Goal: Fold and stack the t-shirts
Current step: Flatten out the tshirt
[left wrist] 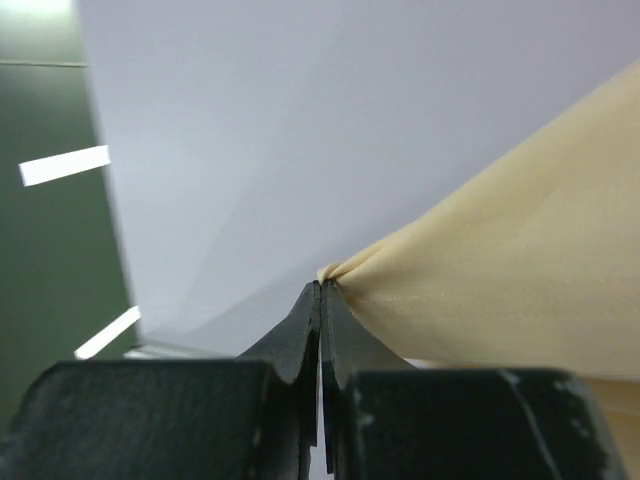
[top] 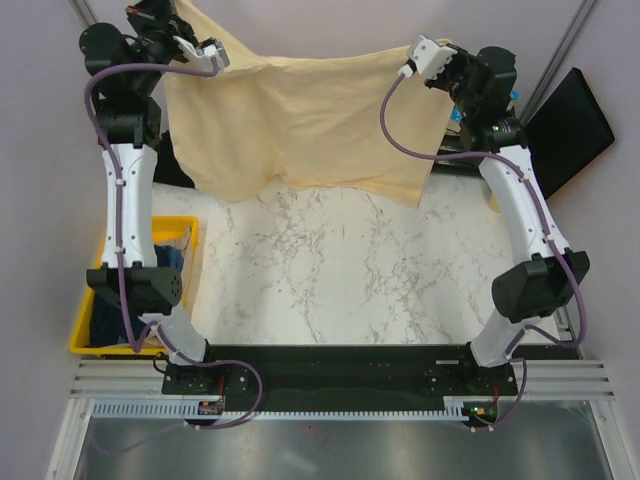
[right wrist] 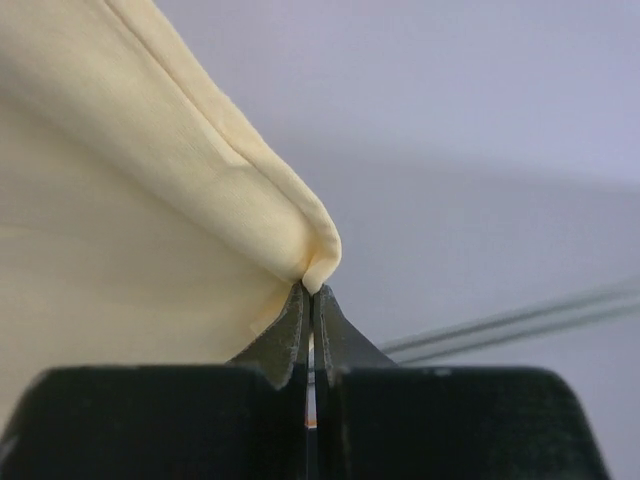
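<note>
The cream-yellow t-shirt [top: 300,120] hung spread between the two arms at the far end of the worktop [top: 340,290]. Its top edge was stretched from one side to the other and its lower edge trailed down toward the marble surface. The left claw [left wrist: 320,288] was pressed together on one upper corner of the cloth. The right claw [right wrist: 309,288] was pinching a folded hem at the other corner. In both wrist views only a small nip of fabric sat at the very tips of the jaws.

That shallow hold looked like the main risk. A sharp pull apart, or a quick swing to lay the shirt down, could draw a corner out and drop that side in a heap. The bottom edge hung unevenly, lower on the right, so it might have bunched or folded under itself when lowered. The purple cable [top: 383,115] of the right arm looped in front of the cloth and could have snagged it.

A yellow bin [top: 194,250] stood at the left edge beside the left arm, with blue cloth [top: 172,258] in it, possibly another shirt, though too little showed to be sure. A black panel [top: 568,125] leaned off the far right corner. The shirt's left side hung close to the left arm's upper link, which could have caught it.
</note>
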`<state>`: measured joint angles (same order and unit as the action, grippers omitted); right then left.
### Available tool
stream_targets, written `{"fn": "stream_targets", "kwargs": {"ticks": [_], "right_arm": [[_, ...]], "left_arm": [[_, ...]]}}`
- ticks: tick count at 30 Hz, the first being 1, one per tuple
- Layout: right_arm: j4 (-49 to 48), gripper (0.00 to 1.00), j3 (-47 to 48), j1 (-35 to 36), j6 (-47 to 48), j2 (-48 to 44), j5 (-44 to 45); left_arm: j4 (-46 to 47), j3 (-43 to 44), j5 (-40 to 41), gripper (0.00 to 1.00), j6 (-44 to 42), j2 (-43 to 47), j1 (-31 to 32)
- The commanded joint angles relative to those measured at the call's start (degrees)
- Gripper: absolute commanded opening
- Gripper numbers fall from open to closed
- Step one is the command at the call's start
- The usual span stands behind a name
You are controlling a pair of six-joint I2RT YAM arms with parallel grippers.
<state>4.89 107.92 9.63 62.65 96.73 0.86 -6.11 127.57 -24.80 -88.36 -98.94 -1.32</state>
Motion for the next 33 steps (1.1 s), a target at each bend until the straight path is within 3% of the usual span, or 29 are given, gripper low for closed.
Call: {"fn": "stream_targets", "kwargs": {"ticks": [1, 6, 9, 10, 17, 27, 33], "right_arm": [[19.1, 0.0, 13.1, -0.2, -4.4, 4.4, -10.1], [24.1, 0.0, 25.6, -0.7, -5.4, 3.7, -11.6], [23.7, 0.0, 31.1, -0.7, -4.3, 4.4, -8.3], [21.8, 0.0, 31.5, -0.7, -3.8, 4.3, -7.0], [4.4, 0.0, 27.3, -0.4, 2.0, 2.7, -3.6], [-1.4, 0.0, 22.3, -0.5, 5.1, -2.9, -4.5], [-2.9, 0.0, 19.6, -0.5, 5.0, -3.3, -4.6]], "left_arm": [[-8.0, 4.4, -5.9, 0.02, -0.1, -4.1, -0.6], [-6.1, 7.1, -7.6, 0.02, 2.5, 0.8, -0.4], [6.8, 5.6, -3.8, 0.02, 6.1, 3.0, -0.3], [13.7, 5.8, -2.8, 0.02, 6.4, 2.9, -0.3], [23.8, 10.4, -3.1, 0.02, 0.5, 0.6, -0.3], [24.9, 10.6, -4.7, 0.02, -0.7, 8.0, -0.3], [21.1, 12.5, -4.1, 0.02, 0.5, 7.4, -0.4]]}}
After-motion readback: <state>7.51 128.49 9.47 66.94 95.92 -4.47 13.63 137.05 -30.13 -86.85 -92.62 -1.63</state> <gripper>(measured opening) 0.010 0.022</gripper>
